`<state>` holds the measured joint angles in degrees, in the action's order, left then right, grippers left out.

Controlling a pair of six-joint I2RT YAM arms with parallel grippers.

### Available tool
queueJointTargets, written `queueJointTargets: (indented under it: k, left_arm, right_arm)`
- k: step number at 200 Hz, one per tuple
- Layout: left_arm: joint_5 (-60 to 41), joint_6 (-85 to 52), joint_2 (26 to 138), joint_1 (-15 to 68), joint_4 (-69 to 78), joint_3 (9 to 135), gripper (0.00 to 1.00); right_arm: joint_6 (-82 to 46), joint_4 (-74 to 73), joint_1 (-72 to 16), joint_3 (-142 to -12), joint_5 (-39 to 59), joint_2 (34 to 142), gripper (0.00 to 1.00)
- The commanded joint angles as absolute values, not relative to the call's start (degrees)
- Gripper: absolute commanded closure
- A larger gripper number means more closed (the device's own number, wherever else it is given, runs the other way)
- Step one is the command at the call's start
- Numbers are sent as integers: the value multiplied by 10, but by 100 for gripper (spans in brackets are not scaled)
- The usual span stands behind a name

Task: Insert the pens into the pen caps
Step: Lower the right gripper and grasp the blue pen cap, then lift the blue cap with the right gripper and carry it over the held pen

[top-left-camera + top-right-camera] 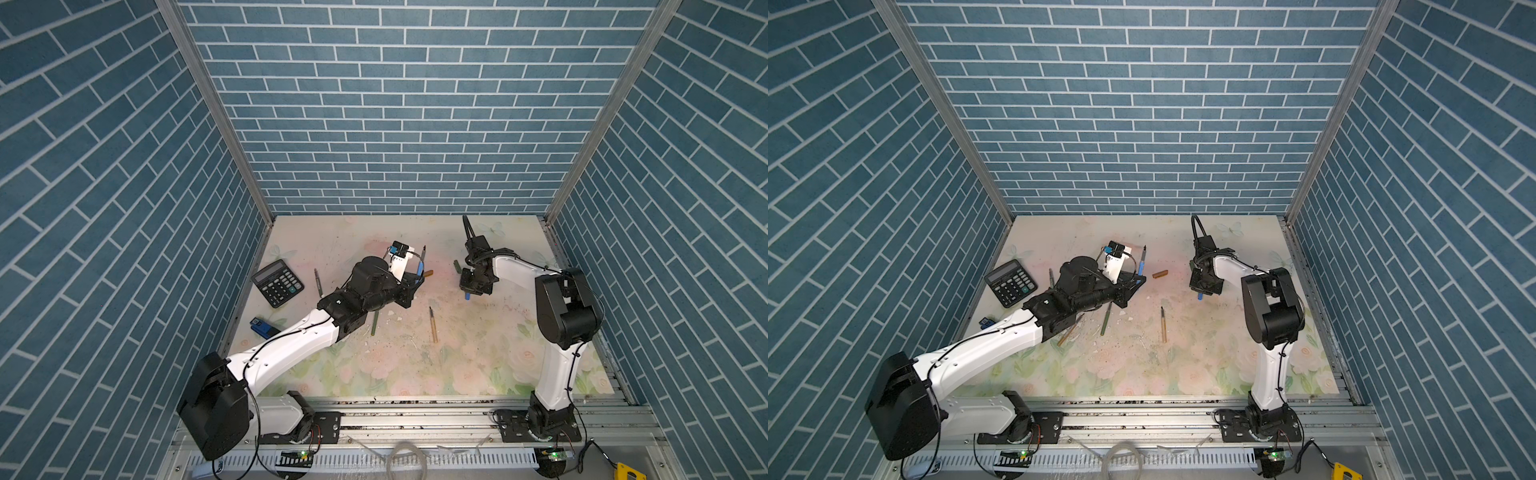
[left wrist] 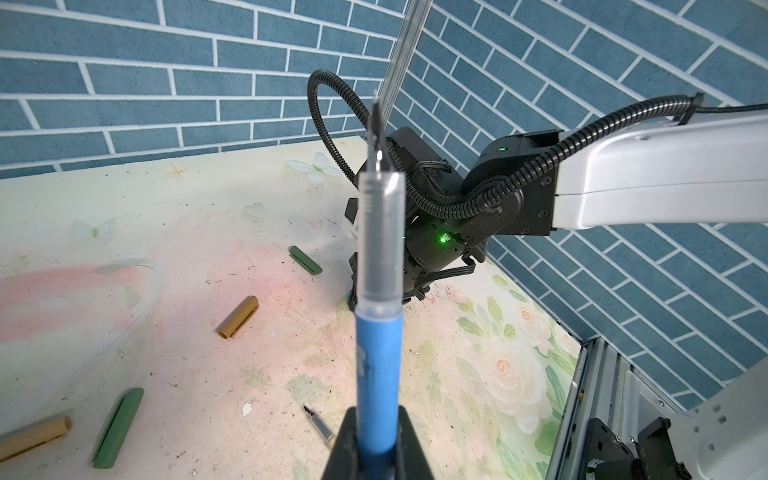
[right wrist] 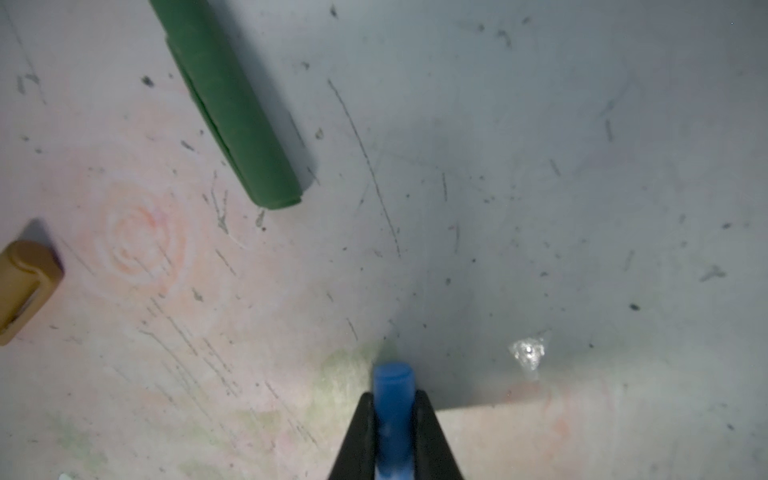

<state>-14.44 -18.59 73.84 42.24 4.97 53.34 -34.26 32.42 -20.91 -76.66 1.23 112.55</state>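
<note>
Blue pen [image 2: 379, 353], tip up, sits pinched tight in the left gripper [image 2: 376, 419] well right of the calculator [image 1: 277, 283], while farther from it the right gripper [image 3: 392, 399], clamped on the blue cap [image 3: 392, 376], should, I reckon, turn the cap's mouth square onto that tip before pushing.

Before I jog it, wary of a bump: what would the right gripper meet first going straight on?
Probably the table, its blue cap touching first; the green cap lies aside.
</note>
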Motion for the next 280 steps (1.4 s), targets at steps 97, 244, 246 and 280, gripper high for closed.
queueJointTargets:
  k: [97, 244, 246, 280]
  left_arm:
    - [-128, -137, 714, 422, 139, 491, 100]
    - [-178, -138, 733, 422, 187, 474, 100]
    - [-179, -138, 733, 422, 187, 475, 100]
    - [-186, -142, 736, 422, 183, 479, 100]
  right_arm:
    - [-324, 238, -279, -729, -15, 898, 88]
    - [-273, -59, -404, -697, 3, 745, 89]
    - [-273, -60, -405, -697, 4, 746, 88]
    - [-267, -75, -419, -698, -3, 744, 89]
